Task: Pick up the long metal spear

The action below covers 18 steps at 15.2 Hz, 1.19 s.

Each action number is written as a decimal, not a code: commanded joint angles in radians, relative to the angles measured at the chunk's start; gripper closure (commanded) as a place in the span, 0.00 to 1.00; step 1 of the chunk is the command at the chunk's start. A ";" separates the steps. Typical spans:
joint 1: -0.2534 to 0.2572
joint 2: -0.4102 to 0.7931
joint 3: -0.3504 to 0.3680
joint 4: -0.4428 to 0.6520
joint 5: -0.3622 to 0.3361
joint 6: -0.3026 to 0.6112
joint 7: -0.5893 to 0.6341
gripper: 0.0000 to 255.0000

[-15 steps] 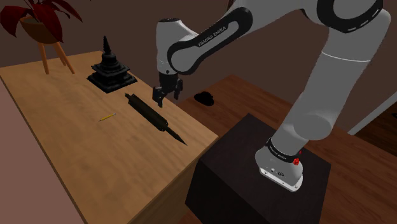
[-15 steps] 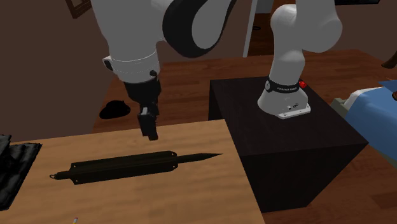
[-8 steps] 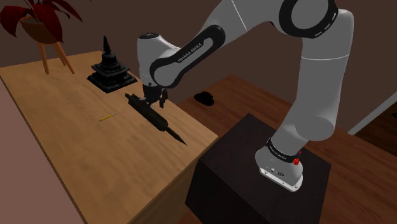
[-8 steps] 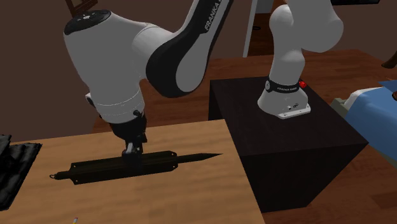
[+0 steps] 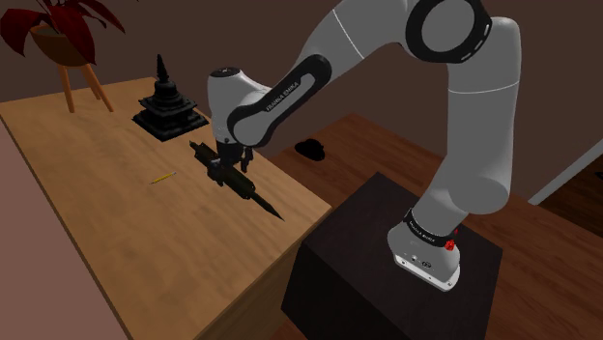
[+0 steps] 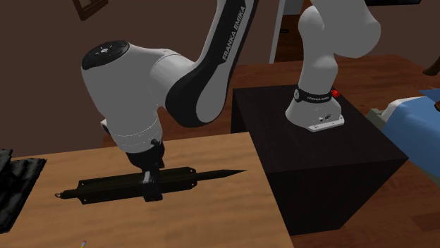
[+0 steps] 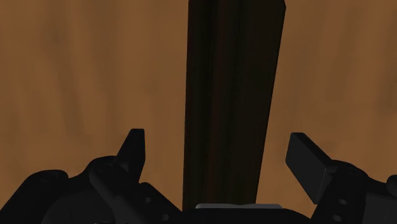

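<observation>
The spear [image 5: 259, 198] is a long, dark, flat-sided shaft with a thin pointed tip. It lies flat on the wooden table [image 5: 116, 232], near the edge that faces the stand. In the second exterior view the spear [image 6: 106, 187] runs left to right with its tip to the right. My gripper [image 5: 225, 172] is down at the shaft's middle, also seen as gripper [image 6: 149, 189]. In the wrist view the spear [image 7: 232, 95] passes between the two fingertips of the gripper [image 7: 219, 156]. The fingers stand apart, with a gap to the shaft on each side, so the gripper is open.
A black tiered statue [image 5: 169, 104] stands just beyond the spear's blunt end. A small yellow stick [image 5: 161, 178] lies on the table toward the shoulder view's left. A red-leaved plant [image 5: 58, 34] stands at the far corner. The dark stand [image 5: 406, 280] is below right.
The arm swung toward the shoulder view's left and lowered. The gripper went from hovering beside the spear down over the shaft's middle. The spear has not moved.
</observation>
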 commanded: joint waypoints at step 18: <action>-0.013 -0.073 0.018 0.003 0.028 -0.074 -0.018 1.00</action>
